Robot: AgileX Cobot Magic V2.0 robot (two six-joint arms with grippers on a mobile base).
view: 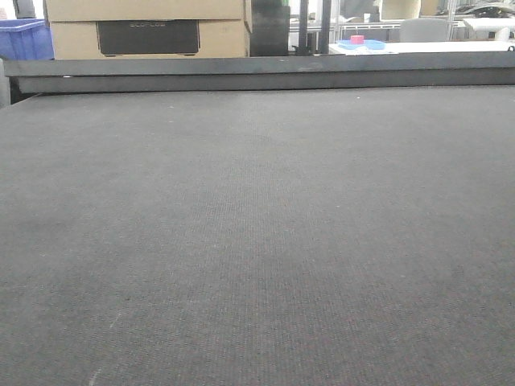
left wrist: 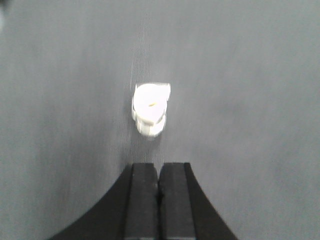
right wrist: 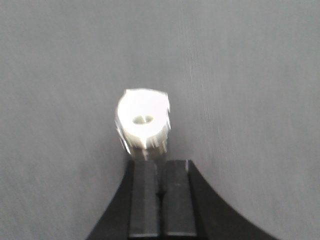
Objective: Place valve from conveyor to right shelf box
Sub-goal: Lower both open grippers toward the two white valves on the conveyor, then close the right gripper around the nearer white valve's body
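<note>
Valve [right wrist: 144, 122] sits on the conveyor [view: 257, 241] — left gripper [left wrist: 159, 167] and right gripper [right wrist: 161, 165] each with fingers pressed together

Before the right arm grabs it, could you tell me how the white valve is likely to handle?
The valve looks like rigid white plastic, so it is probably stiff and light. Its rounded body may roll if nudged on the flat belt.

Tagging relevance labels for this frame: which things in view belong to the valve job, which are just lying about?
Job:
conveyor; white valve ahead of shut right hand; white valve ahead of shut left hand (same one? cannot tell).

Lying about:
cardboard boxes; blue bin; pink item on far table.
</note>
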